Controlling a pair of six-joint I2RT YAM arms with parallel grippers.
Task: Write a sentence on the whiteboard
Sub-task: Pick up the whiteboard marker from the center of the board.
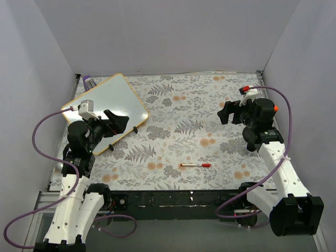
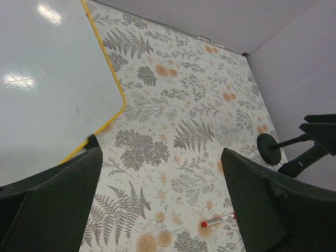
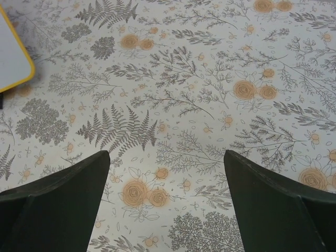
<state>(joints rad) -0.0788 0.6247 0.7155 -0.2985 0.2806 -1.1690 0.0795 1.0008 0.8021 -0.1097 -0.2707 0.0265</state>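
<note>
whiteboard (image 1: 113, 102) lies flat and askew at far left, face blank, with no sentence on it yet. we judge it stiff, light and liable to slide under pen pressure; steady it at the yellow frame (image 2: 106, 62). left gripper (image 1: 119, 125) hovers above its near edge, jaws spread, empty. marker (image 1: 195, 165) lies centre-near, well apart from both arms — slim, light, slick, prone to roll; take it mid-barrel. right gripper (image 1: 227, 113) hangs far right — jaws wide, empty.
</note>
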